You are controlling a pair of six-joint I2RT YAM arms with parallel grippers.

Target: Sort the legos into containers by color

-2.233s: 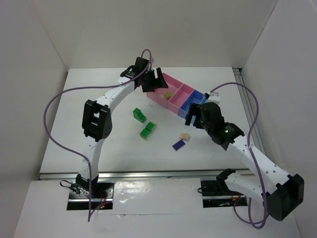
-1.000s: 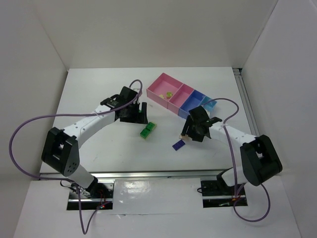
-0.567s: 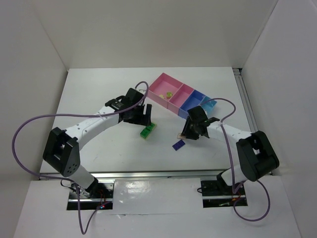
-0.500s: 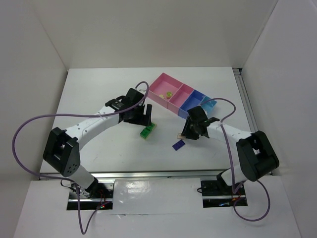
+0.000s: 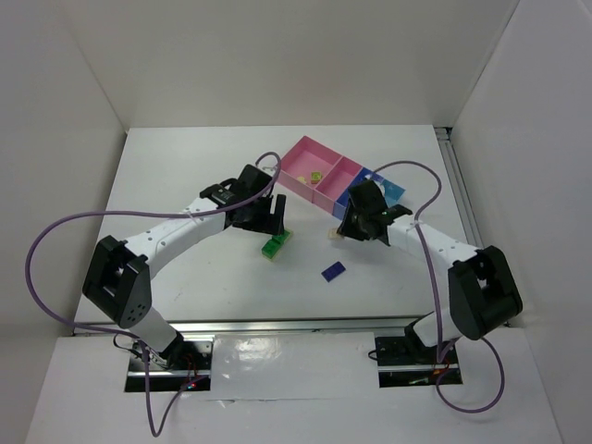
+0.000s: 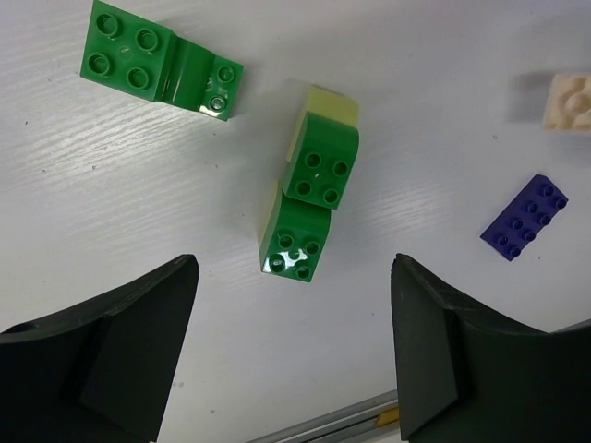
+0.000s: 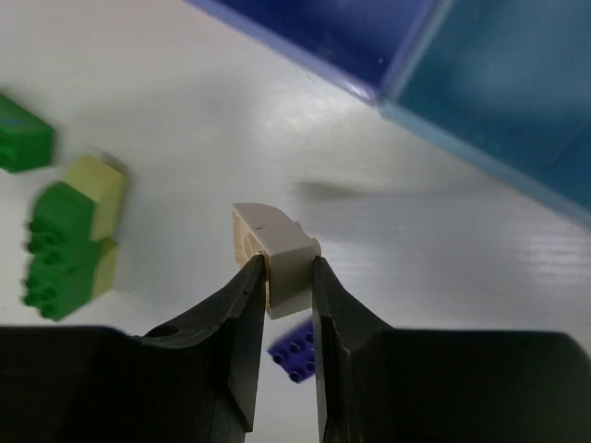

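Note:
My right gripper is shut on the beige lego and holds it off the table, just short of the containers. The dark blue tray and light blue tray lie ahead of it. Below it on the table lies the flat purple lego. My left gripper hangs open above a stack of green and pale yellow-green legos, touching nothing. Another green lego lies beyond that stack. From above, the left gripper stands just behind the green stack.
The joined row of trays runs diagonally at the back right, and the large pink tray holds a small yellowish piece. A metal rail runs along the table's near edge. White walls enclose the table on three sides.
My right gripper has shut on the beige lego and lifted it up and back toward the trays. My left gripper has come away from the pink tray to hover over the green stack, still open.

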